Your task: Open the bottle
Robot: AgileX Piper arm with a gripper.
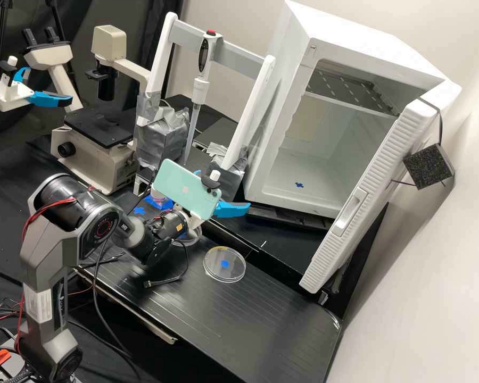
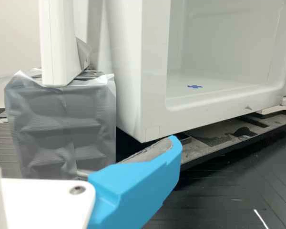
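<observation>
Bottle [image 1: 157, 196], pinkish, partly hidden, sits beyond a clear dish [image 1: 235, 259], the gripper [image 1: 222, 190] spread

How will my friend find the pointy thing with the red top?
Find the big white box, door open. Beside it stands a white frame with a grey crossbar. There, tip down, a slim white pipette hangs, red-topped unlike the frame's two posts.

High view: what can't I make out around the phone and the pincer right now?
- Pinkish container: high view, partly behind the phone; can't tell if it's the bottle or has a lid.
- Pincer: high view, phone hides most of its far finger.
- Dish under the arm: high view, arm covers part.
- Near finger's base: wrist view, cut by the edge.
</observation>
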